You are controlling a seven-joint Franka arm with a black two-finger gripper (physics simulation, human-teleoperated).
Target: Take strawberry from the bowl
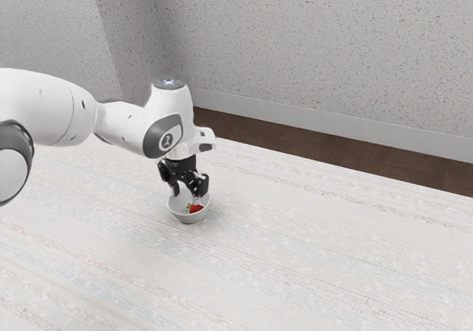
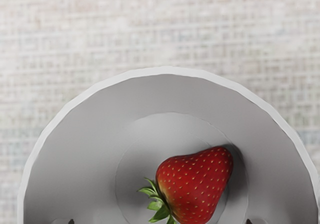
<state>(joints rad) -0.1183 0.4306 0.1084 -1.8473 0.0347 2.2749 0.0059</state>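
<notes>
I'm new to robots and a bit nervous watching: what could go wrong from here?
The strawberry lies on its side, tapered, so it might roll or squirt away as the gripper closes. Its leaves point toward one of the open fingers, so that finger could pinch them and hold poorly. With the fingers this close to the bowl, one might bump its wall and shift it.

Speckled grey walls (image 1: pixel 318 43), pale baseboard (image 1: pixel 332 124); dark brown floor (image 1: pixel 332 148) beyond pale, faintly streaked tabletop (image 1: pixel 318 257).

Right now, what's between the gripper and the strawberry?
Nothing: the stretch is bare. In the wrist view, no object covers the strawberry below my open gripper.
</notes>
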